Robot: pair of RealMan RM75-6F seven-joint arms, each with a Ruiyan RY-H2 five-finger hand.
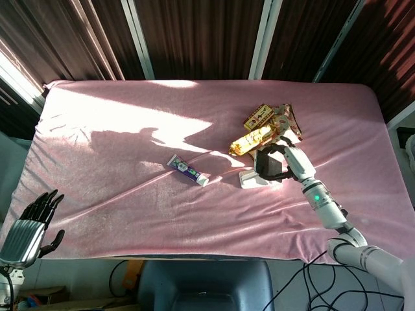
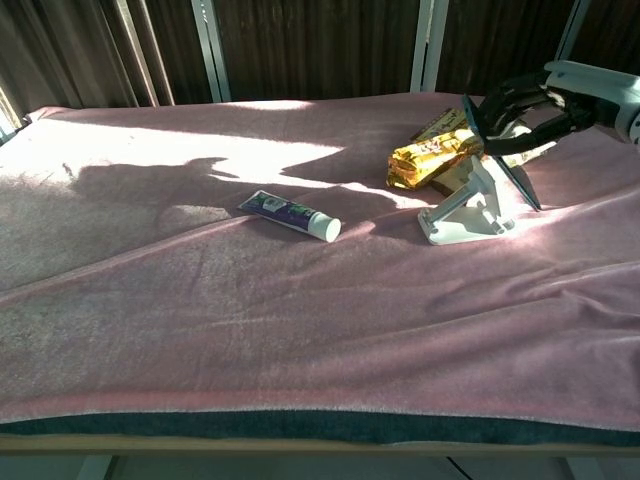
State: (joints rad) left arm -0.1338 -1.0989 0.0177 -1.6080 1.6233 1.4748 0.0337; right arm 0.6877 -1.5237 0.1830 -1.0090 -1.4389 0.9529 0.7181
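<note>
My right hand (image 1: pixel 290 157) holds the dark phone (image 1: pixel 269 165) tight, tilted just above the white stand (image 2: pixel 463 212) a little right of the table's middle. I think I'm putting it on the stand. Next, I should lower it slowly and straight.

No lettering can be made out anywhere. The toothpaste tube (image 1: pixel 187 170) carries a purple and green label and the yellow snack packets (image 1: pixel 251 140) carry printing, but both are too small and blurred to read.
</note>
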